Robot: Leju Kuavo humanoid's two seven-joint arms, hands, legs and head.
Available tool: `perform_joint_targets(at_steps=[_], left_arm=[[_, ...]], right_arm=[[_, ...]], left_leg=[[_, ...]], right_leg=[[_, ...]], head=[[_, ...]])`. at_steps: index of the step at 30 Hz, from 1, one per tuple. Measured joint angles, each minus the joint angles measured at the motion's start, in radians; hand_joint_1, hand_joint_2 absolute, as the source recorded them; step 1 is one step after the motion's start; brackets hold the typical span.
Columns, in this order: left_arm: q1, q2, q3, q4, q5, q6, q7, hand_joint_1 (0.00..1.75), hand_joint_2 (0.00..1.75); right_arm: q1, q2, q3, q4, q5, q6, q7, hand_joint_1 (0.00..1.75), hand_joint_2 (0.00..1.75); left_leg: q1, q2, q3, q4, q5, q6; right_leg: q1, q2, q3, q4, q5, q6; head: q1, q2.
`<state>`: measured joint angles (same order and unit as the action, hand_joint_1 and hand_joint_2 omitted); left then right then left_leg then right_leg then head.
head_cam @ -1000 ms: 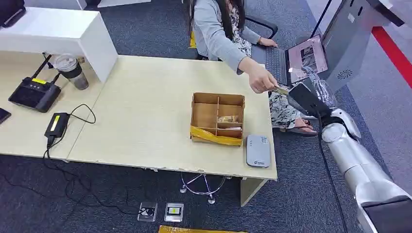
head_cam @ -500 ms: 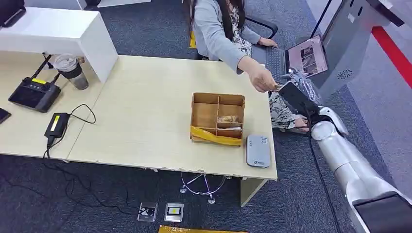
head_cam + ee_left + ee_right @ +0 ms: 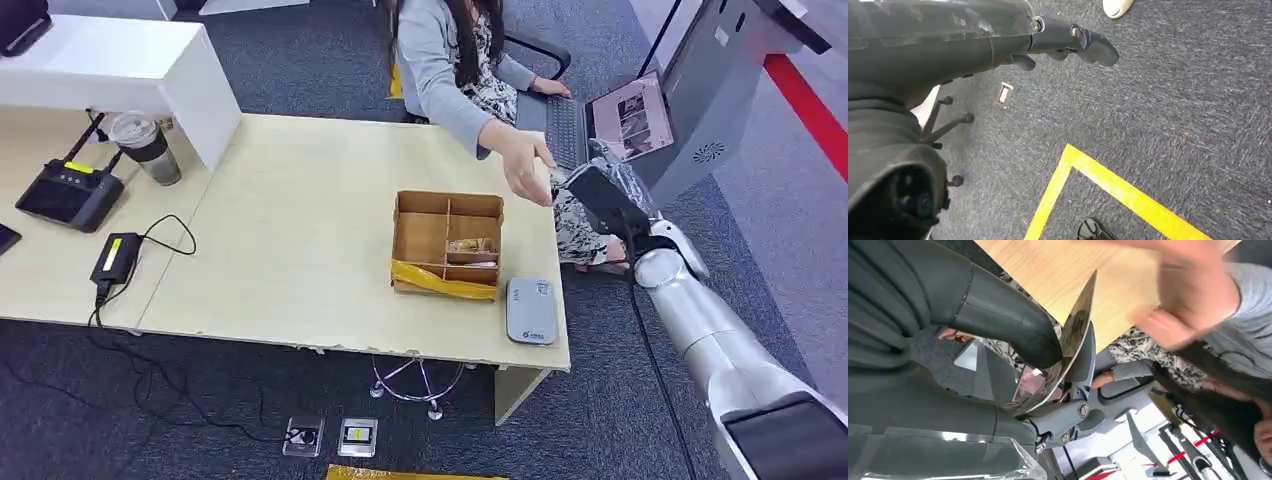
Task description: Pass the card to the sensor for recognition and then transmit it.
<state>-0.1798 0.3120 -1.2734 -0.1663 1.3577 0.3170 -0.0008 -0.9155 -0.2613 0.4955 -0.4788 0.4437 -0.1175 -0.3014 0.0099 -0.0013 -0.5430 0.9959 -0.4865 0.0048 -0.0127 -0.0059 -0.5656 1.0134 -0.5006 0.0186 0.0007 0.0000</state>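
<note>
The right hand (image 3: 1068, 355) pinches the card (image 3: 1073, 330) between thumb and fingers, edge up, likely so a flat face can be laid on the sensor (image 3: 531, 311). It hangs just off the counter (image 3: 300, 240) edge, beside a person's hand (image 3: 525, 165) that is apart from the card. The sensor lies near the cardboard box (image 3: 447, 243). The card's print is unreadable. The left hand (image 3: 1068, 42) hangs over carpet, fingers loosely curled, holding nothing.

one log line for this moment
right hand: holds card | person's hand: apart from card | sensor: on table | left hand: holds nothing
</note>
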Motion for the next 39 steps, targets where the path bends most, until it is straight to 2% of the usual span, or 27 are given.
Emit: perform_joint_targets(at_steps=[9,13,22,25,31,39], left_arm=[[0.001,0.0,-0.01,0.0,0.0,-0.002,0.0,0.0,0.0],[0.001,0.0,-0.016,0.0,0.01,0.001,0.012,0.0,0.0],[0.003,0.0,-0.017,0.0,0.028,0.02,0.052,0.0,0.0],[0.004,0.0,-0.017,0.0,0.029,0.022,0.052,0.0,0.0],[0.004,0.0,-0.017,0.0,0.029,0.024,0.052,0.0,0.0],[0.004,-0.003,-0.018,0.0,0.029,0.032,0.049,0.0,0.0]], right_arm=[[0.015,-0.019,0.013,-0.015,-0.07,-0.008,0.027,1.75,1.75],[0.061,-0.049,0.028,-0.048,-0.107,-0.045,0.037,1.75,1.75],[0.269,-0.136,0.114,-0.328,-0.192,-0.081,0.214,1.75,1.75],[0.332,-0.158,0.156,-0.442,-0.191,-0.093,0.25,1.75,1.75],[0.392,-0.191,0.22,-0.599,-0.186,-0.095,0.266,1.75,1.75],[0.42,-0.204,0.282,-0.674,-0.182,-0.071,0.268,1.75,1.75]], left_leg=[[0.0,0.0,0.0,0.0,0.0,0.0],[0.0,0.0,0.0,0.0,0.0,0.0],[0.0,0.001,0.0,0.0,-0.001,0.0],[0.001,0.001,0.0,0.0,-0.001,-0.001],[0.001,0.001,0.001,0.0,-0.001,-0.001],[0.001,0.002,0.001,0.0,-0.001,-0.001]], right_leg=[[0.0,0.0,0.0,0.0,0.0,0.0],[0.0,-0.001,0.0,0.0,0.0,0.0],[0.0,0.0,0.0,0.0,0.0,0.0],[0.001,0.001,0.0,0.0,0.0,0.0],[0.001,0.001,0.0,0.0,0.0,0.0],[0.001,0.001,0.0,0.0,0.0,0.0]], head=[[0.0,0.0],[0.0,0.0],[0.0,0.0],[0.0,0.0],[0.0,0.0],[0.0,0.0]])
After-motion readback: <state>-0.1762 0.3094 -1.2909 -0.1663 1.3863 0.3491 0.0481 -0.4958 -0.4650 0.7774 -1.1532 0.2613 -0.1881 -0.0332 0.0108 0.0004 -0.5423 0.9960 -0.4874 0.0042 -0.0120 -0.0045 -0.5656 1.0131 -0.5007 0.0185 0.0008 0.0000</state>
